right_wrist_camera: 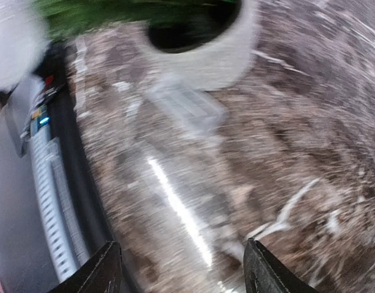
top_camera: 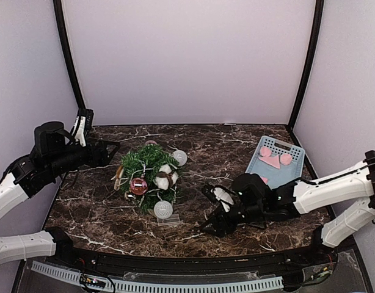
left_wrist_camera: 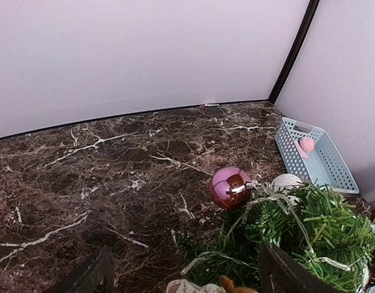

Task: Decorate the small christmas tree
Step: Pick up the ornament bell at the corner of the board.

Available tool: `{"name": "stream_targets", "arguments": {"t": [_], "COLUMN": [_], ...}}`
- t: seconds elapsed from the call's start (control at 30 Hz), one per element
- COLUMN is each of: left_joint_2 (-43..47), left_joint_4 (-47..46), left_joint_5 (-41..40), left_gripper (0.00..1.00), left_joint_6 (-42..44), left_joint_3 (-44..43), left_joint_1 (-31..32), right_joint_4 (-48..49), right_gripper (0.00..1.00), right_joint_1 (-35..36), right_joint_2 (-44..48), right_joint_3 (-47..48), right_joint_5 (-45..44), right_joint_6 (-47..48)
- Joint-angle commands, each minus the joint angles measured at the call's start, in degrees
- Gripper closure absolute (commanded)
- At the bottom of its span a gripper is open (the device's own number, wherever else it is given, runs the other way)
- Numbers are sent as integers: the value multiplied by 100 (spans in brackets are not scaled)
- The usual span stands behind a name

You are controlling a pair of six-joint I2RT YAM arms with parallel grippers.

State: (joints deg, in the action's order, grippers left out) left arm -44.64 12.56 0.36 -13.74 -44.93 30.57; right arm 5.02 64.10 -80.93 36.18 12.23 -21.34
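The small christmas tree stands left of centre; the left wrist view cuts it off. Left gripper gapes empty beside it. Right gripper is spread, empty; its view is motion-blurred.

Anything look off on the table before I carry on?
The tree stands upright: its pot sits on the table beneath the branches, with its hollow end showing in the blurred right wrist view. A small clear piece lies loose beside the pot.

Soft even light; right wrist view smeared (motion blur)
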Motion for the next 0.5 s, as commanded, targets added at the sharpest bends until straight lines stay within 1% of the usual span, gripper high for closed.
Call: {"name": "stream_targets", "arguments": {"t": [0.0,0.1,0.27,0.37,0.47], "left_joint_2": [48,-34,-87,-147,-219], "left_joint_4": [27,-3,-67,-101,-171], "left_joint_5": [-264,-352,-381,-426,-416], "left_gripper": [16,16,16,15,15], "left_joint_6": [214,348,420,436,466], "left_joint_3": [42,39,56,44,44], "left_joint_1": [-40,-57,-76,-113,-128], "right_joint_4": [-747,-1137,-1744,-1874,-1892], "right_gripper": [30,30,30,30,30], "right_joint_1": [726,1346,2293,2629,3031], "right_joint_2": [1097,1546,1916,1673,1210], "right_joint_3": [-362,-591,-385,-239,-6], "right_joint_5": [13,-133,-498,-553,-750], "right_joint_6": [-259,-619,-862,-610,-269]}}
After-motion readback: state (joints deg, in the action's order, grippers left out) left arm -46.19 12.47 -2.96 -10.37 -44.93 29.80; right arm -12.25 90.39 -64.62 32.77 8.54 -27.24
